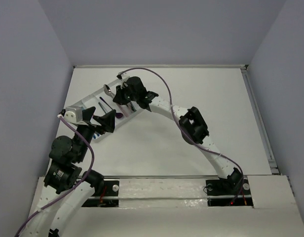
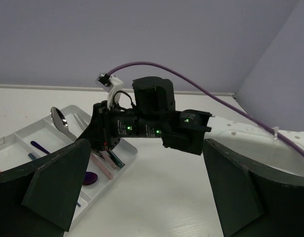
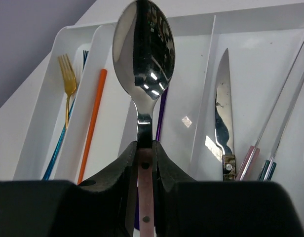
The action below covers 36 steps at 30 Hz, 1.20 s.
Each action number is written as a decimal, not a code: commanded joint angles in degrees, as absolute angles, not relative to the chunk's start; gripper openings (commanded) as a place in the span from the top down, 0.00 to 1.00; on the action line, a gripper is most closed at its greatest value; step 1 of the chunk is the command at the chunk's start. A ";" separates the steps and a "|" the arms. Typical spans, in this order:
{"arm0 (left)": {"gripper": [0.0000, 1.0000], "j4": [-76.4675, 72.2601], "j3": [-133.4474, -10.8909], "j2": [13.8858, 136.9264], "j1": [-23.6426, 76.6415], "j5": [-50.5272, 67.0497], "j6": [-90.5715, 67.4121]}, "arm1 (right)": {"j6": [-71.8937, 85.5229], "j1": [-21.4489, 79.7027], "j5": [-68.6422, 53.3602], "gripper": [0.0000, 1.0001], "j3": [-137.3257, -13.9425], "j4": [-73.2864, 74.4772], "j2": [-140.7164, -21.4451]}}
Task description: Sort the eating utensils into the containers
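The white tray point(image 1: 89, 101) lies at the far left of the table, with utensils in its long compartments. My right gripper point(image 1: 120, 95) is over the tray, shut on the pink handle of a silver spoon point(image 3: 143, 54). The spoon's bowl point(image 1: 107, 90) points up and away from the jaws point(image 2: 59, 118). Below it in the right wrist view lie a gold fork point(image 3: 68, 81), an orange handle point(image 3: 93, 118), a purple utensil point(image 3: 162, 113) and a silver knife point(image 3: 224, 113). My left gripper point(image 2: 147, 192) is open and empty, by the tray's near edge point(image 1: 105, 121).
Two thin pink- and teal-handled utensils point(image 3: 275, 123) lie in the tray's rightmost compartment. A purple spoon bowl point(image 2: 90, 177) lies near the tray's front corner. A purple cable point(image 1: 164, 89) arcs over the right arm. Grey walls close in the table.
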<state>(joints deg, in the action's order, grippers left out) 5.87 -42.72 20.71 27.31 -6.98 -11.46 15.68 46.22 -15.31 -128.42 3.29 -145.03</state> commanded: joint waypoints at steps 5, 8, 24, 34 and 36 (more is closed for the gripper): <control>0.01 3.78 -43.15 20.57 27.69 -7.12 -11.69 | 19.07 47.11 -14.06 1.00 -138.35 -0.79 -151.00; 0.01 3.78 -43.15 20.48 27.69 -7.03 -11.69 | 19.07 47.11 -12.66 1.00 -134.30 -2.54 -149.77; 0.01 3.60 -42.98 21.44 26.10 -7.64 -11.60 | 16.26 48.78 -10.20 0.00 -126.49 -3.51 -138.09; 0.01 3.87 -42.63 21.18 24.97 -12.39 -11.78 | 10.83 48.78 -1.00 0.00 -82.22 -23.18 -102.46; 0.01 3.87 -42.63 21.53 24.96 -12.65 -11.86 | 9.41 48.78 2.44 0.00 -74.22 -24.43 -95.83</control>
